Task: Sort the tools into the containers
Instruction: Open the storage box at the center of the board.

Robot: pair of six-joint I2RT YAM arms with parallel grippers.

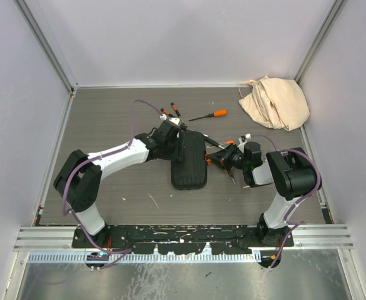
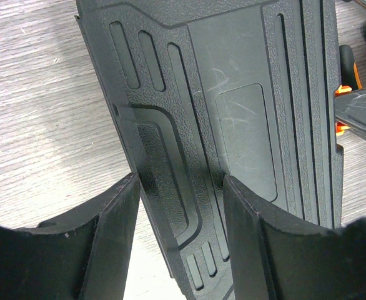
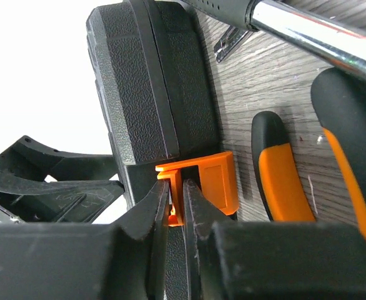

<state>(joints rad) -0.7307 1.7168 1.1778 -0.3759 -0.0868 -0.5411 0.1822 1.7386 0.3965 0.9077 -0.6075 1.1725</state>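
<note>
My right end effector (image 3: 175,187) is nearly closed, pinching the orange latch (image 3: 213,181) of the black case (image 3: 148,81). My left end effector (image 2: 182,184) sits half open over its lid (image 2: 245,94).

The black tool case (image 1: 189,161), ribbed and pebble-textured, bears a bright orange latch (image 3: 211,181) on a grey wood-grain table (image 1: 108,125), with black-and-orange plier handles (image 3: 283,175) beside it, an orange-handled screwdriver (image 1: 211,115) beyond it, and a beige cloth bag (image 1: 275,102) farther right.

The case (image 2: 233,62) is matt, grainy plastic; its latch (image 3: 217,181) smooth.
</note>
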